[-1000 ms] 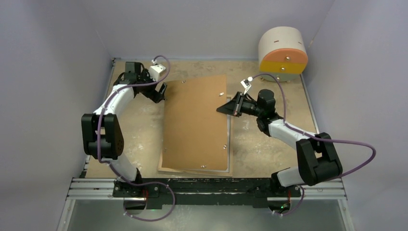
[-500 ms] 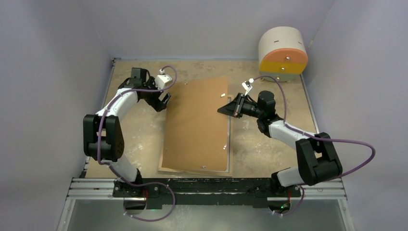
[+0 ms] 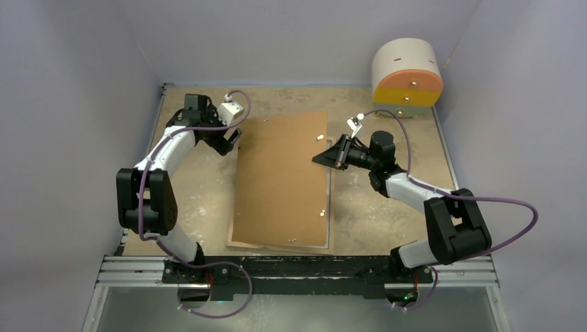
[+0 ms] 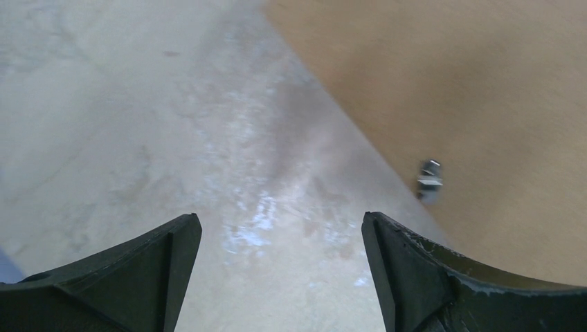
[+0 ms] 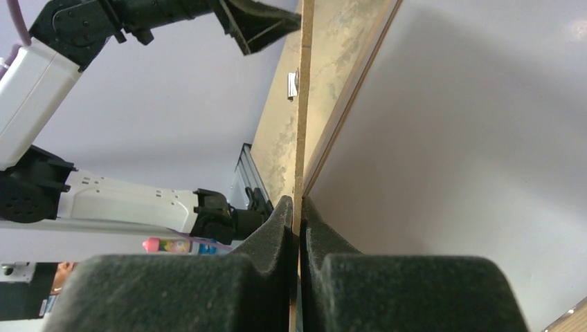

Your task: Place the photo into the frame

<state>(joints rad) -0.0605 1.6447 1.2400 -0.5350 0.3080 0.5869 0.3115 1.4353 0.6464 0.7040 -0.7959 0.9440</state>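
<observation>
Pinching the brown board (image 3: 282,181) tight by its edge, the right tool (image 5: 299,207) should lift it slowly off the frame (image 3: 329,228) while the wide-open, empty left tool (image 4: 280,228) takes the other side.

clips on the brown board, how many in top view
6 clips on the board: one by its far-left corner, one far on the right edge, one nearer on that edge, one at the near edge, two along the left edge. Others may be hidden.

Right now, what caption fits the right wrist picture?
Right gripper pinching the brown hardboard sheet by its edge.
</observation>
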